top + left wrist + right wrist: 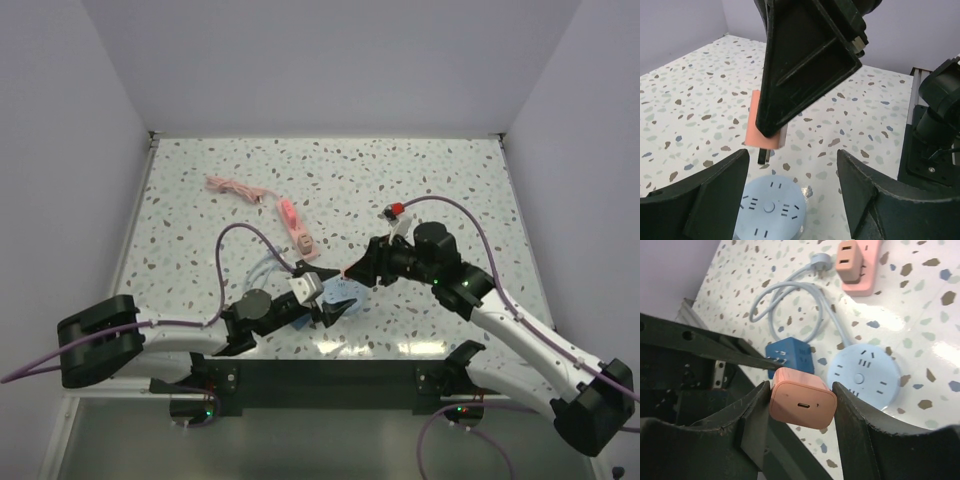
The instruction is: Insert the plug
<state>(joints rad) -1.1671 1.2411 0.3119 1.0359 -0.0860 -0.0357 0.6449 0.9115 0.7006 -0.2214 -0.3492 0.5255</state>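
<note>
Salmon-pink plug (pixel 802 404) clamped in right gripper (pixel 801 390), long axis upright, prongs toward 6 o'clock over pale-blue round socket (pixel 771 207), left gripper (pixel 792 167) parted, empty, flanking socket.

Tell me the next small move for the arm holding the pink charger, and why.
Probably lower the right gripper slightly, steering the pink charger toward the round socket and its slots. The charger sits clamped in the fingers, prongs down, hovering high above the socket, not inserted.
</note>
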